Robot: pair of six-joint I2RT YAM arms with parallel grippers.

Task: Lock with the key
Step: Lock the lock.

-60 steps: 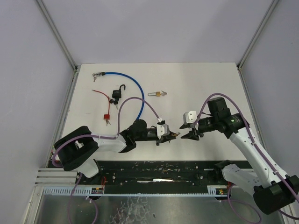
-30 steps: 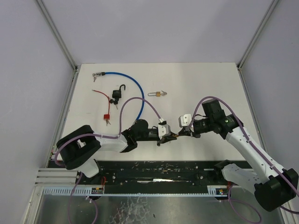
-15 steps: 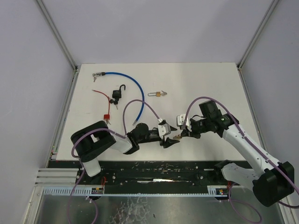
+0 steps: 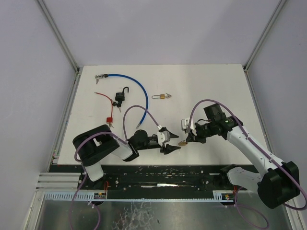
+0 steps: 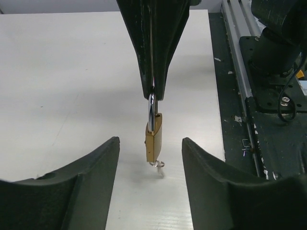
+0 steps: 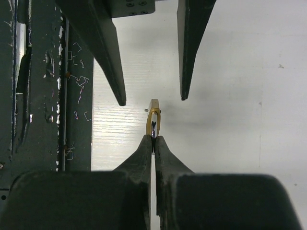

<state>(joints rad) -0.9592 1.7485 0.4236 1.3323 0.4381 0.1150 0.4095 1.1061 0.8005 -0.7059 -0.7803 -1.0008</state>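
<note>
A small brass padlock (image 5: 153,137) hangs just above the white table, held by its steel shackle (image 5: 151,108). My right gripper (image 6: 153,139) is shut on that shackle, and the padlock (image 6: 153,117) sticks out beyond its tips. A small key (image 5: 159,166) on a ring sits at the padlock's underside. My left gripper (image 5: 149,140) is open, with one finger (image 5: 81,182) on each side of the padlock and not touching it. From above, the left gripper (image 4: 171,144) faces the right gripper (image 4: 188,139), with the padlock (image 4: 183,143) between them.
At the back left of the table lie a blue cable lock (image 4: 136,85), a black padlock (image 4: 121,97) and a red cable lock (image 4: 109,111). A second brass padlock (image 4: 163,96) lies mid-table. The dark base rail (image 4: 158,175) runs along the near edge.
My left gripper has opened and let go of the padlock's lower end. The right gripper has come lower and now holds the padlock by its shackle.
</note>
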